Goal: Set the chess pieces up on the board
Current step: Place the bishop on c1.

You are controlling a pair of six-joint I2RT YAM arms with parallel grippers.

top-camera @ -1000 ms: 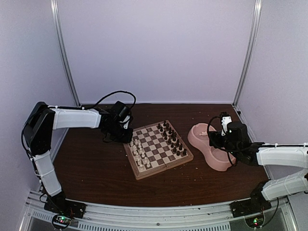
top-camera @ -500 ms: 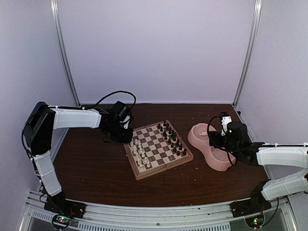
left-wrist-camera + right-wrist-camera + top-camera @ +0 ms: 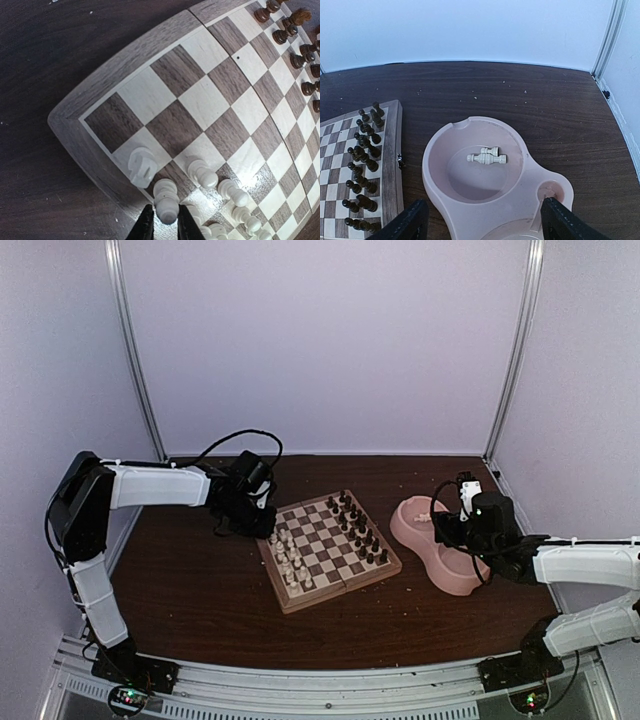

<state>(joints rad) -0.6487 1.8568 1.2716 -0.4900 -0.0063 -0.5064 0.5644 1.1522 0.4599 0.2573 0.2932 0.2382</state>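
Note:
The board (image 3: 312, 602) lies mid-table; its far left corner (image 3: 65, 117) fills the left wrist view. Cream chess pieces (image 3: 288, 555) stand along its left side, dark ones (image 3: 360, 530) along the right. My left gripper (image 3: 165, 209) (image 3: 268, 530) hugs the head of a cream chess piece (image 3: 166, 197) standing on a dark edge square, beside a cream knight (image 3: 141, 166). My right gripper (image 3: 487, 222) (image 3: 447, 530) hangs wide open above the pink double bowl (image 3: 445, 200), where two cream pieces (image 3: 487, 158) lie on their sides.
The pink double bowl (image 3: 440, 565) sits right of the board. Dark pieces (image 3: 362, 165) line the board edge nearest the bowl. Metal frame posts and lilac walls close in the table. A black cable (image 3: 240, 440) loops behind the left arm.
Neither arm has visibly moved in the top view. The board and pieces look the same.

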